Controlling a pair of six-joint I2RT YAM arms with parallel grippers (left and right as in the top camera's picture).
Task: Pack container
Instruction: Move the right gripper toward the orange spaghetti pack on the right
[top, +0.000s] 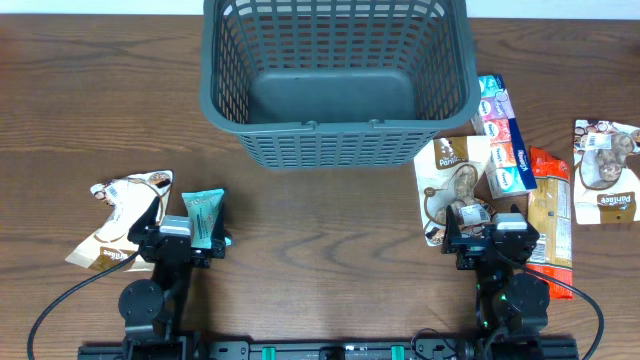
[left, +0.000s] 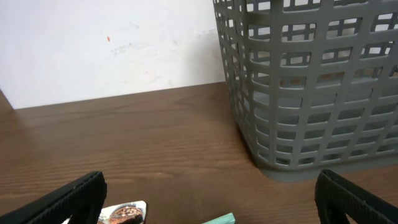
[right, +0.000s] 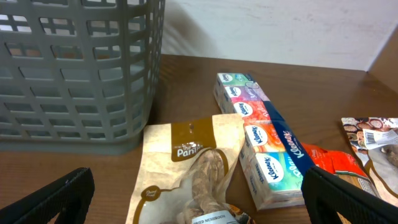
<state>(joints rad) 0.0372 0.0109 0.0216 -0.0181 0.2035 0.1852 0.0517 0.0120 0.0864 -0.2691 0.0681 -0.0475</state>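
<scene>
The container (top: 337, 150), a large dark grey-green lattice basket, stands at the back centre; its floor is bare. It also shows in the left wrist view (left: 298, 124) and the right wrist view (right: 74, 93). My left gripper (top: 190, 238) is open and empty near the front left, over a teal packet (top: 206, 215) beside a brown-and-white snack pouch (top: 120, 220). My right gripper (top: 487, 238) is open and empty above a brown mushroom pouch (right: 193, 174). A strip of Kleenex tissue packs (right: 258, 140) lies to the right of that pouch.
An orange packet (top: 550, 205) lies right of the tissues (top: 500, 135). Another brown-and-white pouch (top: 605, 170) lies at the far right edge. Cables run from both grippers out toward the table's front corners.
</scene>
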